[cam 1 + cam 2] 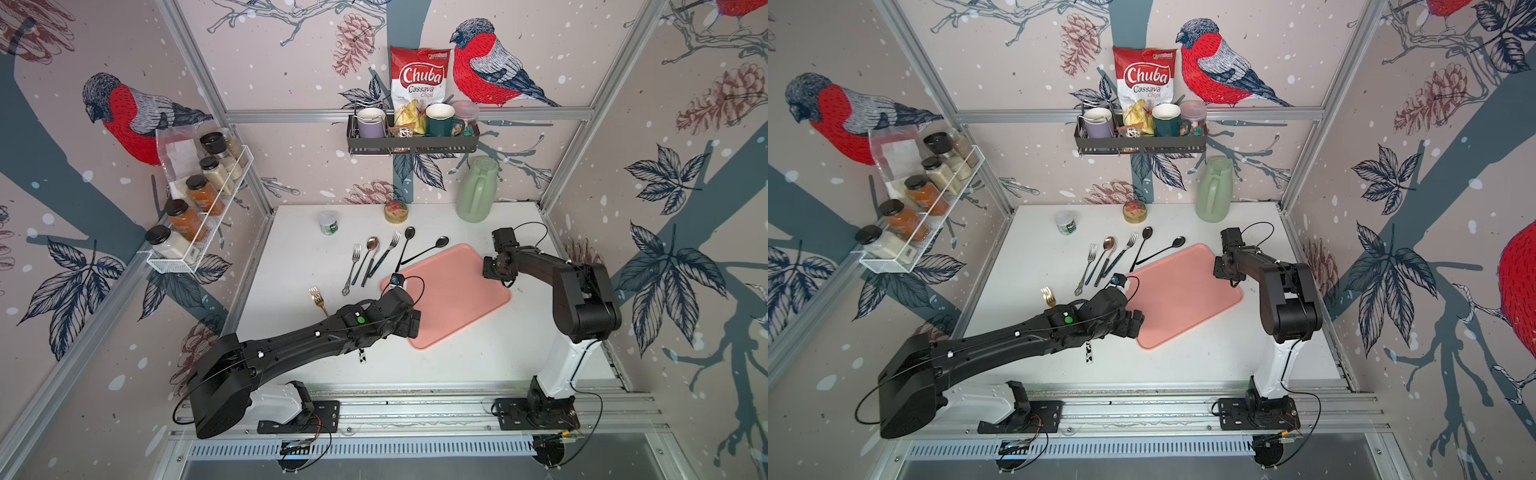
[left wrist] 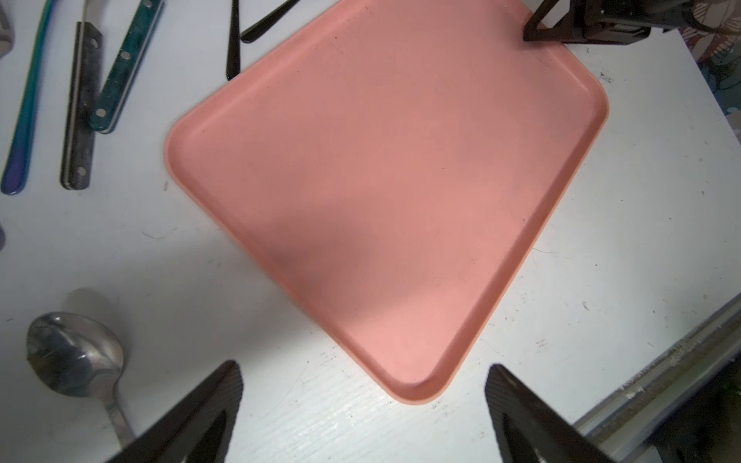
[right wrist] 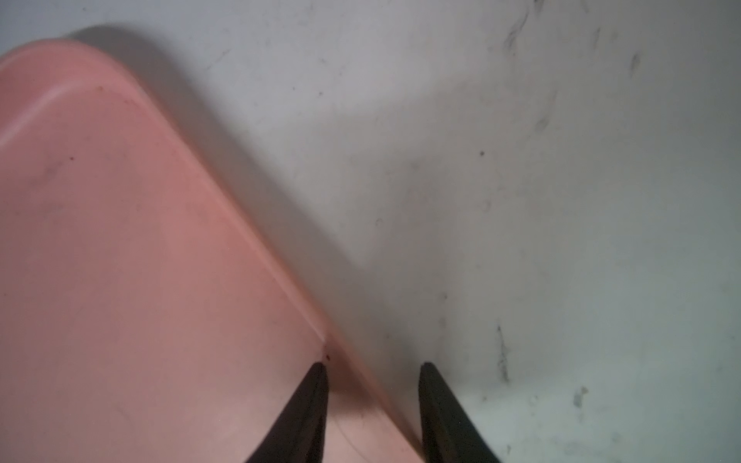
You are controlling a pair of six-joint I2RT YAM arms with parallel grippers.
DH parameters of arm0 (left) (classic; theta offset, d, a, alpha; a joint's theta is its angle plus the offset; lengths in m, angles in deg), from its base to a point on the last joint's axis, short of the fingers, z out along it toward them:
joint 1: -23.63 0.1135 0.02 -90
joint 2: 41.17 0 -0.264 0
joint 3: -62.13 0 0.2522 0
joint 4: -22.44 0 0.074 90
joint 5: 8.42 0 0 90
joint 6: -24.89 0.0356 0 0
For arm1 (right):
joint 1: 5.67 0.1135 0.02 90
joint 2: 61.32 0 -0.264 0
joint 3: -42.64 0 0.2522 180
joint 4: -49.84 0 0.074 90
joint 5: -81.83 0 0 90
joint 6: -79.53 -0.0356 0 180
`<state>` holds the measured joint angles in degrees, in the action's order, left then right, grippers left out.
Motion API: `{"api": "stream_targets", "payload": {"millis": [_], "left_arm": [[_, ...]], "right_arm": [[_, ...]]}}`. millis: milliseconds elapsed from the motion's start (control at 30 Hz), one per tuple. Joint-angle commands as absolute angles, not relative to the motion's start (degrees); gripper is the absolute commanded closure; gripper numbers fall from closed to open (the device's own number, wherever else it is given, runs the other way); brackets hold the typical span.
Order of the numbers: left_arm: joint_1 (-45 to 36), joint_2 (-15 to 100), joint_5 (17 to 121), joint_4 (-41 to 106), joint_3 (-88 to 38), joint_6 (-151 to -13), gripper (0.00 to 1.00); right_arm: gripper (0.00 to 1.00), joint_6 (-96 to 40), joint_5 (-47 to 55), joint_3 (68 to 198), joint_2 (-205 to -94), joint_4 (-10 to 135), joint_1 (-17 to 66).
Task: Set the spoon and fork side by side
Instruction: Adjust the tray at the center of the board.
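Spoon (image 2: 72, 356), fork (image 1: 318, 296), Chuba Cassava Chips bag (image 1: 419, 79)

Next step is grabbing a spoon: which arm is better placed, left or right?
Left. The left hand hovers open beside the silver spoon, with the other cutlery on that side of the pink tray. The right hand straddles the tray's far rim, away from all cutlery.
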<state>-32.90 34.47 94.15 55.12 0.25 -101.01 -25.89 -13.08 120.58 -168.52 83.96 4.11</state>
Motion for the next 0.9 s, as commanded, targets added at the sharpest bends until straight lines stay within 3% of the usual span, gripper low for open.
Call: {"api": "stream_targets", "payload": {"millis": [0, 367, 567, 867], "left_arm": [[-31.9, 34.5, 97.1, 58.1, 0.1, -104.2, 0.05], [-28.6, 31.5, 96.9, 59.0, 2.2, -106.8, 0.05], [-28.1, 29.8, 97.5, 58.3, 4.2, -107.4, 0.05], [-27.1, 28.6, 98.5, 58.6, 4.8, -106.6, 0.05]], "right_arm": [[0.61, -29.1, -11.6, 117.5, -167.8, 94.0, 5.5], [0.6, -40.5, -13.6, 110.4, -162.2, 95.0, 13.2], [0.66, -46.7, -14.1, 106.9, -158.8, 95.1, 14.6], [0.67, -51.8, -14.1, 107.2, -159.5, 96.8, 16.7]]}}
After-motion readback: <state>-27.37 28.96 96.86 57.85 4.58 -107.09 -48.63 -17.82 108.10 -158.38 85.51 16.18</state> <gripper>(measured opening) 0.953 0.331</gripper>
